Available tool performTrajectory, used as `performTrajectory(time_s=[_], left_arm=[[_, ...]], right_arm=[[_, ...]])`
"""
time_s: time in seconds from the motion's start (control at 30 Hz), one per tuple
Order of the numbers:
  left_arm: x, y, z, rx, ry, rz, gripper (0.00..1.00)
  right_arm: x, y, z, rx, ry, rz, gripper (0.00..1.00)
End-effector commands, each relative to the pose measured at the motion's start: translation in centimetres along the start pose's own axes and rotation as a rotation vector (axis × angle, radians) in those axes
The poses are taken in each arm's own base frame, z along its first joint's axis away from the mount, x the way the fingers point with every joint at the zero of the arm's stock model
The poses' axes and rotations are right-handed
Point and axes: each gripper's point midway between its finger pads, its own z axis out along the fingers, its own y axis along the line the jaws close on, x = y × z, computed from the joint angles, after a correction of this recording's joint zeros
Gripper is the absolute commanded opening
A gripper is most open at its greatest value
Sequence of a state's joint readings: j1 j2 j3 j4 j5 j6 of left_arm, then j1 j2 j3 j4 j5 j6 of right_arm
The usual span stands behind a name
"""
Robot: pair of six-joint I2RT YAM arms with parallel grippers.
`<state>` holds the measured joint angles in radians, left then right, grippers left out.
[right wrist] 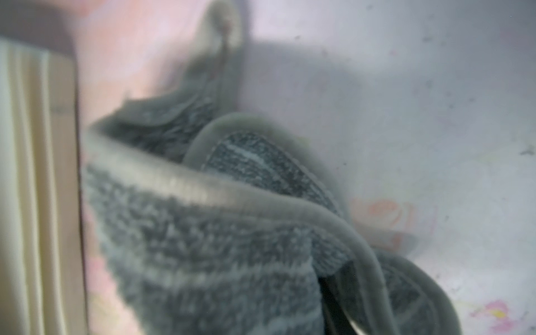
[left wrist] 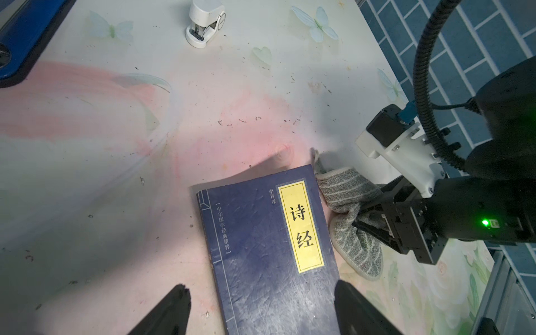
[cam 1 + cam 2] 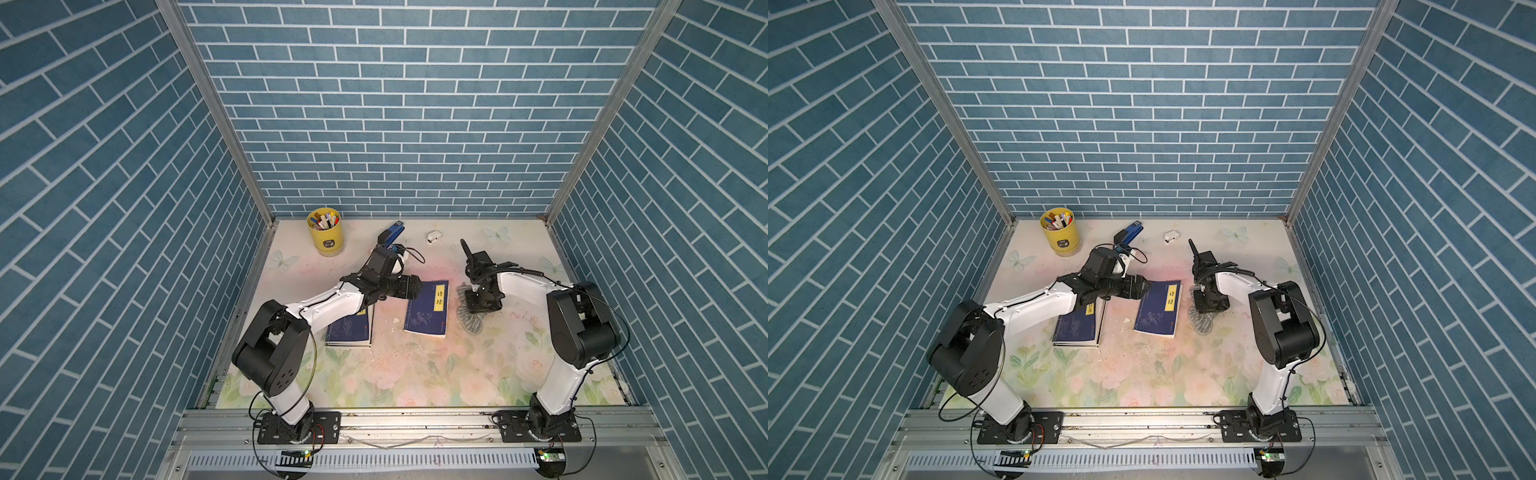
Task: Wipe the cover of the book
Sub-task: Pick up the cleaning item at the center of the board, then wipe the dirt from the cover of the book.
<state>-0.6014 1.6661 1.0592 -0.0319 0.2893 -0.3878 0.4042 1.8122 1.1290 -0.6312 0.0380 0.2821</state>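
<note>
Right tool [image 2: 359,221] tight on cloth [image 2: 357,256] beside book [image 2: 269,261]; stapler [image 2: 204,24], pen cup [image 3: 325,232] beyond.

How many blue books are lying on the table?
2. The middle book lies beside the grey cloth; the left book lies partly under the left arm, possibly stacked on hidden ones.

Yellow pen cup [image 3: 325,235], blue stapler [image 3: 392,233] and white stapler [image 3: 434,237] sit on the floral tabletop [image 3: 415,374].
</note>
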Motion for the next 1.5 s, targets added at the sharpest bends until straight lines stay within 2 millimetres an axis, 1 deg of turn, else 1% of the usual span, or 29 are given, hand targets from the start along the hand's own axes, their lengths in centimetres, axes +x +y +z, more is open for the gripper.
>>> performTrajectory(time_s=[0.0,0.07,0.17,0.27,0.3,0.47,0.57,0.63,0.7,0.77,0.83,0.87,0.93,1.03,1.17,1.23,1.33,1.4,1.47], left_arm=[[0.1,0.3,-0.7,-0.012,-0.008,0.004,0.83],[0.1,0.4,-0.6,-0.012,-0.006,0.003,0.83],[-0.1,0.4,-0.8,-0.014,-0.013,0.003,0.83],[-0.4,0.4,-1.0,-0.02,-0.022,0.006,0.83],[-0.5,0.4,-1.1,-0.022,-0.025,0.005,0.83],[-1.2,0.8,-2.0,-0.032,-0.05,0.002,0.83],[-1.6,0.8,-2.7,-0.034,-0.065,0.002,0.83],[-2.1,1.0,-3.4,-0.039,-0.083,-0.001,0.84],[-2.5,1.3,-4.1,-0.05,-0.104,-0.009,0.84],[-2.9,1.7,-4.8,-0.069,-0.126,-0.018,0.84],[-3.3,2.3,-5.6,-0.099,-0.152,-0.031,0.87],[-3.4,2.6,-5.9,-0.11,-0.162,-0.035,0.88],[-3.5,3.2,-6.6,-0.131,-0.183,-0.048,0.91],[-3.4,3.9,-7.6,-0.147,-0.206,-0.065,0.95],[-2.9,5.3,-8.5,-0.171,-0.22,-0.087,0.98],[-2.5,6.1,-8.9,-0.181,-0.22,-0.103,0.98],[-2.3,6.9,-9.6,-0.195,-0.235,-0.117,0.98],[-2.3,7.3,-10.1,-0.199,-0.249,-0.125,0.98],[-2.4,7.8,-10.5,-0.205,-0.263,-0.131,0.98]], right_arm=[[1.6,-1.1,1.9,0.057,0.075,0.002,0.28],[1.1,-1.1,1.6,0.056,0.055,0.003,0.24],[0.1,-0.9,0.5,0.039,0.0,0.007,0.16],[-1.1,-0.4,-1.2,0.009,-0.069,0.007,0.03],[-1.6,-0.3,-1.9,0.003,-0.09,0.008,0.0],[-3.2,0.5,-5.1,-0.047,-0.182,0.007,0.0],[-4.1,1.7,-7.2,-0.105,-0.242,-0.006,0.0],[-4.6,2.9,-8.4,-0.149,-0.274,-0.028,0.0],[-5.1,4.2,-9.1,-0.176,-0.288,-0.058,0.0],[-5.5,5.8,-9.5,-0.196,-0.293,-0.098,0.0],[-6.0,7.7,-9.7,-0.223,-0.299,-0.141,0.0],[-6.2,8.5,-9.6,-0.23,-0.299,-0.159,0.0],[-6.6,10.8,-9.4,-0.285,-0.292,-0.194,0.0],[-7.4,13.0,-7.9,-0.331,-0.27,-0.215,0.0],[-8.3,13.6,-5.0,-0.324,-0.222,-0.204,0.0],[-8.3,13.5,-3.3,-0.304,-0.188,-0.195,0.0],[-7.8,12.9,-1.4,-0.268,-0.138,-0.179,0.0],[-7.2,12.6,-0.8,-0.255,-0.113,-0.171,0.0],[-6.2,12.3,-0.3,-0.25,-0.086,-0.163,0.0]])
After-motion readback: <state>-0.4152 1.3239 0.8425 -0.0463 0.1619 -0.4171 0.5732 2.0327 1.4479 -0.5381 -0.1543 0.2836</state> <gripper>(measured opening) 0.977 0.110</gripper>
